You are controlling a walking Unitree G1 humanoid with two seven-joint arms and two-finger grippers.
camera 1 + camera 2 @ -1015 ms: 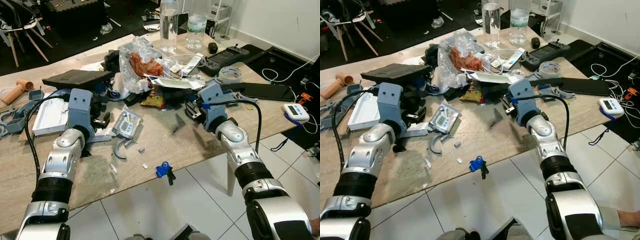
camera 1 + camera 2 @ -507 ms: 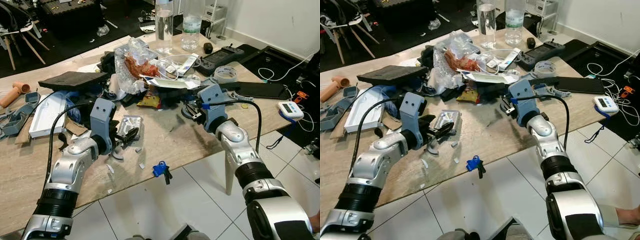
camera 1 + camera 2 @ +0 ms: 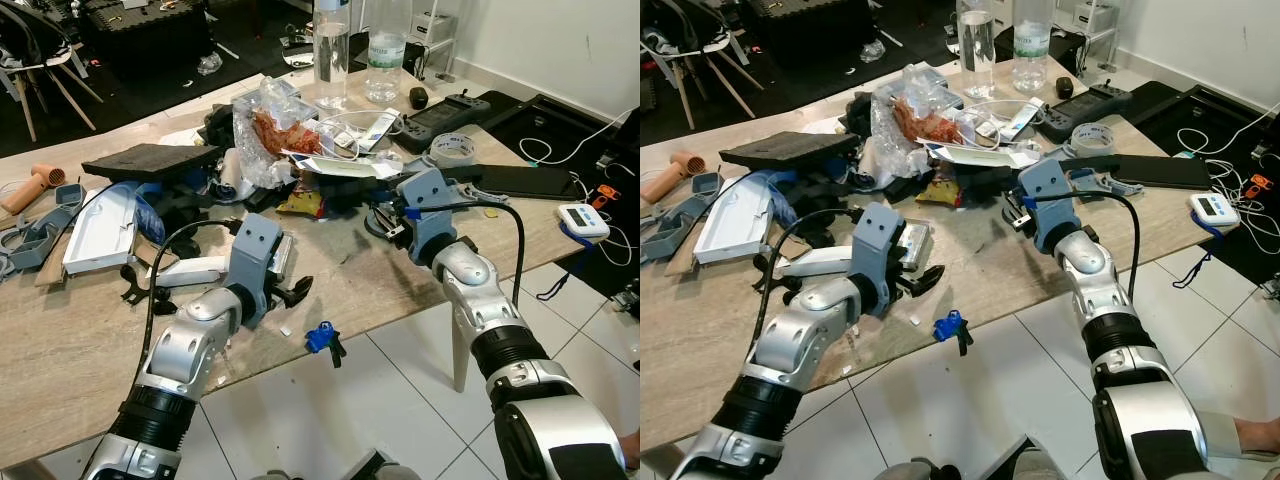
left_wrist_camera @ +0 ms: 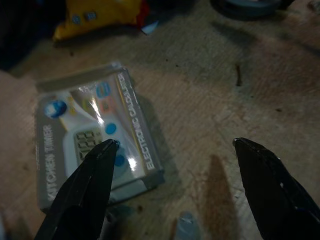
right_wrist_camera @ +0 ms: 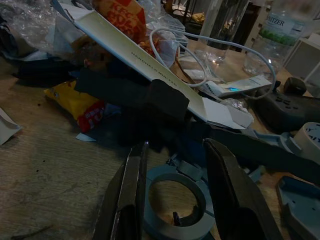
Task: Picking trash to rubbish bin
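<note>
Left wrist view is showing the timer pack, a flat blister card reading "kitchen timer", lying face up on the table just ahead of the left hand. That hand's fingers are standing well apart, one tip hanging over the pack's near corner, the other over bare wood. The pack is lying off to one finger's side rather than between the two, its long axis running roughly along the fingers' reach, so I judge the hand must shift sideways before closing across the narrow width.

From the head, the left hand is hovering low at the table's front edge with the pack just behind its wrist housing; this arm is clearly the nearer one. A blue clip is sitting at the edge close by.

Right hand is resting further back by the litter heap, fingers apart around a grey ring, gripping nothing.
</note>
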